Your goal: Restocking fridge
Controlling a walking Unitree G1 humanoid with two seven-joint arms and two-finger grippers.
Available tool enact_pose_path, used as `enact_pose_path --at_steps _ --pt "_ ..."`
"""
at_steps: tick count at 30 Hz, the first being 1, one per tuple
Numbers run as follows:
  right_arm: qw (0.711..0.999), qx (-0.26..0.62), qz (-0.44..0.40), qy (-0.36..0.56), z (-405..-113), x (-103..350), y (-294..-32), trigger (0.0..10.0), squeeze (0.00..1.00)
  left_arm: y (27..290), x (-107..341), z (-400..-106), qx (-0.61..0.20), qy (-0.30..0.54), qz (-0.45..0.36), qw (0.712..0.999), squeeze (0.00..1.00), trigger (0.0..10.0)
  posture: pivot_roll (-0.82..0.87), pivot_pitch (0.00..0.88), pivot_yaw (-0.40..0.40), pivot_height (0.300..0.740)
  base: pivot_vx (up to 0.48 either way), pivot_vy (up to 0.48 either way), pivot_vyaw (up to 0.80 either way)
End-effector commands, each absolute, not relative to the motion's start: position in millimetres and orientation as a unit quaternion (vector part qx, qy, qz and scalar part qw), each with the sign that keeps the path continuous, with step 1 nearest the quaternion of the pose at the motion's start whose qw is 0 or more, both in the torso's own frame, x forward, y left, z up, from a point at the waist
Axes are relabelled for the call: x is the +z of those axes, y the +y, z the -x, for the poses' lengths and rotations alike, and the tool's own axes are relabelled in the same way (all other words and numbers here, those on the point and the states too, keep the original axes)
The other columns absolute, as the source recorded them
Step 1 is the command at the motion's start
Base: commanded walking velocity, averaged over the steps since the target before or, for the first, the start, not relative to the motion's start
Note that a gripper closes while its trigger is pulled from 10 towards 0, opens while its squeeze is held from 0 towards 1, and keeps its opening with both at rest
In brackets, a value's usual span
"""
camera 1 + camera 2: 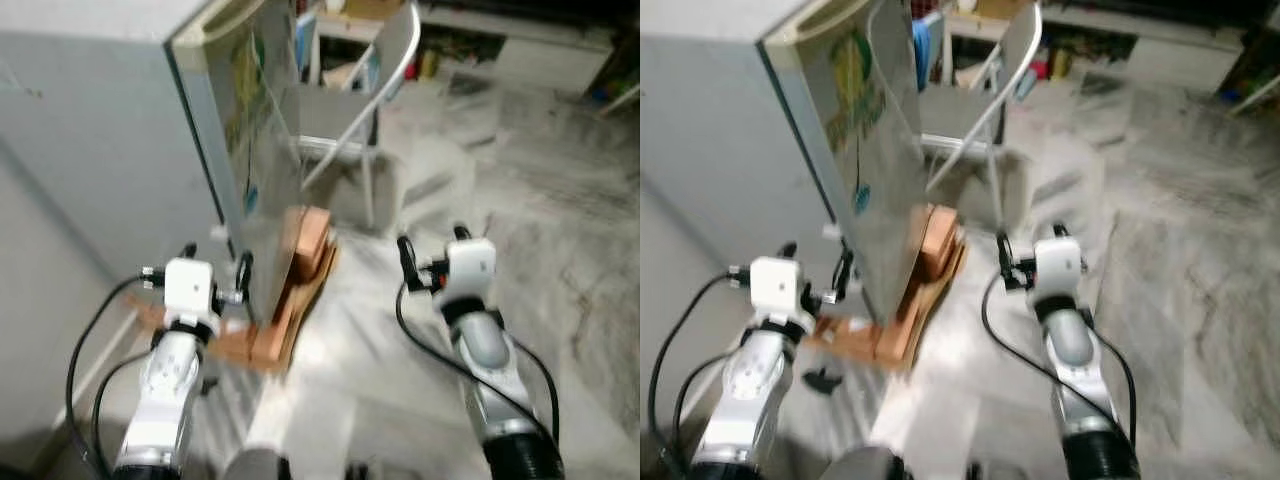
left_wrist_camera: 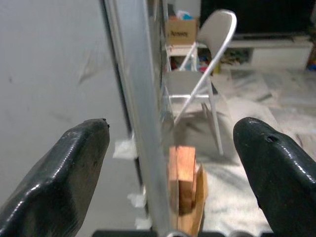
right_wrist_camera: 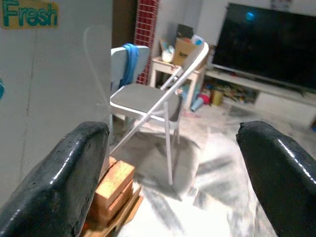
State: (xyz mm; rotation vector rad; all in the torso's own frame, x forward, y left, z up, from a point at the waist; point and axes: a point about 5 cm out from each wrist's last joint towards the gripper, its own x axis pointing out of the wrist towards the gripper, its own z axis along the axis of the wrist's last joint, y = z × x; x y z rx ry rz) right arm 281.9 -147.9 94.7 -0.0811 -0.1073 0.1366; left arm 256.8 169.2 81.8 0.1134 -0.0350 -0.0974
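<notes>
While the head views are smeared with blur, the main shapes can be read as follows.

Fridge: the grey fridge stands at the robot's left, its top cut off by the frame; its shut door faces the room, with a green and yellow sticker too blurred to read in the head views. The right wrist view catches the word "Fresh" on it.

Base: wooden blocks sit under the fridge's front corner on flat cardboard; how far they run under the fridge is hidden.

Left gripper: the left gripper is raised just before the door edge, fingers spread wide with nothing between them; the metal edge runs up the gap.

Right gripper: the right gripper hangs over the floor, near the blocks but apart from them, fingers also wide apart and holding nothing.

Chair: a white folding chair stands just beyond the fridge, its legs partly behind the door in the left eye view.

Background: a cardboard box on a small table, a dark screen and shelf clutter too small to identify.

Dark item: a small black thing lies on the floor by the left arm; it cannot be made out.
</notes>
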Motion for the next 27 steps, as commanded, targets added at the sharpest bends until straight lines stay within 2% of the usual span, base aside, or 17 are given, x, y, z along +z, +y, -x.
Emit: enact_pose_path --at_steps 1,11,18,27 --pt "0.995 0.069 0.044 -0.054 -281.1 95.8 -150.1 10.0 0.00 167.8 82.6 -257.4 -0.048 -0.020 -0.053 0.997 0.00 10.0 0.06 0.074 -0.006 0.740 0.000 0.000 -0.80" --pt "0.995 0.068 0.048 -0.052 -280.1 95.7 -152.9 10.0 0.00 166.6 80.0 -258.5 -0.053 -0.018 -0.046 0.997 0.00 10.0 0.06 0.066 -0.008 0.740 0.028 0.000 -0.74" --pt "0.995 0.070 0.050 -0.052 -276.6 95.7 -155.4 10.0 0.00 166.6 80.1 -261.3 -0.046 -0.018 -0.046 0.998 0.00 10.0 0.05 0.066 -0.009 0.740 0.288 0.000 0.00" --pt "0.991 0.094 0.063 -0.068 -271.8 99.0 -151.8 10.0 0.00 168.3 80.4 -265.6 -0.034 -0.016 -0.048 0.998 0.00 10.0 0.05 0.069 -0.004 0.740 0.249 0.411 0.11"
